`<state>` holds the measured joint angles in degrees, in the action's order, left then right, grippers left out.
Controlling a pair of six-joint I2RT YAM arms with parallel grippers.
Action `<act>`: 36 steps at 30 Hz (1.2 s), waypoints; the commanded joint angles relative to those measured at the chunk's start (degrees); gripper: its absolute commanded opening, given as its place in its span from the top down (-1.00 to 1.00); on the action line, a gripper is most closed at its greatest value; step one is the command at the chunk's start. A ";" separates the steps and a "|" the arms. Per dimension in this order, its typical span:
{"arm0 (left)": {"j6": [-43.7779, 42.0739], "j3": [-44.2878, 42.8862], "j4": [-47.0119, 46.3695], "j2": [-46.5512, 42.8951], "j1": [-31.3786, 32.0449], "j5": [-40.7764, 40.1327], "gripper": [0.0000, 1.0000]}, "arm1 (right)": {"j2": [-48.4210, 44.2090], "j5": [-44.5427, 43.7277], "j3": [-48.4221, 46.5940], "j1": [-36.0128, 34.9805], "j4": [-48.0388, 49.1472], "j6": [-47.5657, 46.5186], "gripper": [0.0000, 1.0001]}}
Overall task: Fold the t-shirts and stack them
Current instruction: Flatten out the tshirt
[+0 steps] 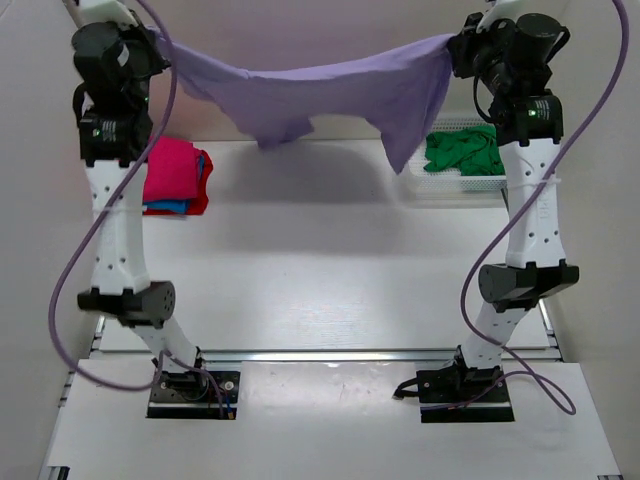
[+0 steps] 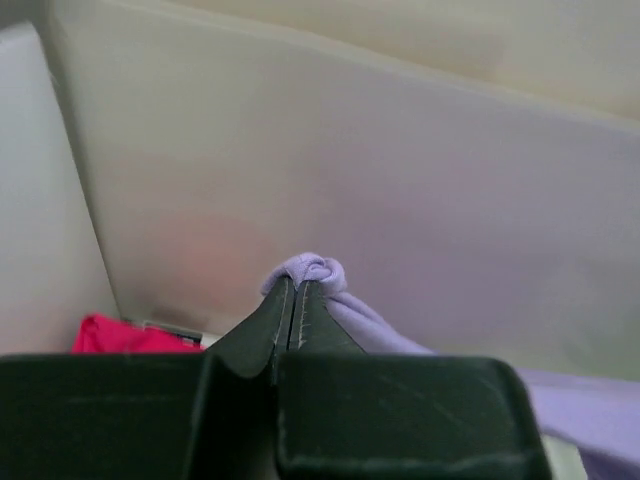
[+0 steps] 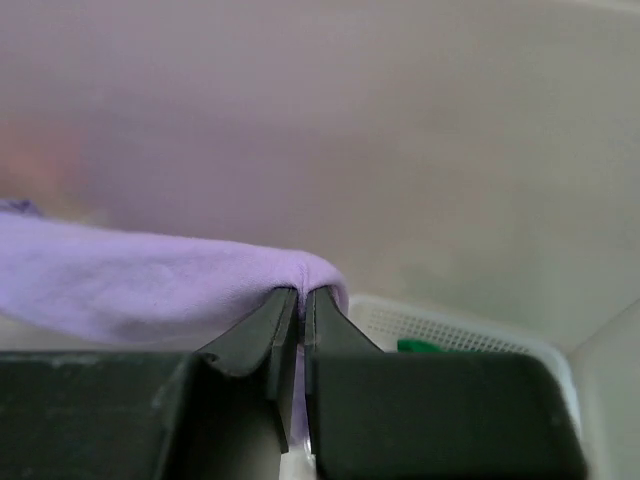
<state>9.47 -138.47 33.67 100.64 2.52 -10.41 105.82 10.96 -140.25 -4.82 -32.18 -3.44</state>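
Observation:
A lilac purple t-shirt (image 1: 320,100) hangs stretched in the air between both arms, high over the back of the table. My left gripper (image 1: 160,45) is shut on its left end, which bunches past the tips in the left wrist view (image 2: 310,270). My right gripper (image 1: 452,45) is shut on its right end (image 3: 150,280). A folded stack with a magenta pink shirt (image 1: 170,170) over blue and red ones lies at the back left. A green shirt (image 1: 462,150) lies in the white basket (image 1: 440,185) at the back right.
The white lattice basket also shows in the right wrist view (image 3: 450,330). The pink stack shows low in the left wrist view (image 2: 120,335). White walls close the table at the back and sides. The arm bases stand at the near edge.

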 commanded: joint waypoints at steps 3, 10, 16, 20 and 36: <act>-1.30 18.34 -4.40 -15.43 1.96 -2.94 1.00 | -2.54 -0.15 6.44 0.16 0.98 -2.36 0.99; -3.15 19.41 -3.00 -21.01 2.22 -4.70 1.00 | -12.72 -4.97 19.39 -5.02 4.85 -6.13 1.00; -3.58 6.12 -2.21 -20.58 3.89 -5.31 1.00 | -20.65 -8.32 20.90 -9.41 7.32 -7.02 1.00; -3.59 4.26 -1.07 -21.97 4.33 -5.32 1.00 | -21.18 -10.51 16.15 -12.57 4.67 -8.33 1.00; -2.18 18.93 -6.60 -18.30 2.40 -5.14 1.00 | -10.21 -5.60 11.23 -9.60 6.78 -6.84 1.00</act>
<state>6.74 -122.28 29.06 79.48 5.63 -15.88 92.09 4.14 -128.40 -15.29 -28.14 -10.55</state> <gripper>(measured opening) 0.030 0.022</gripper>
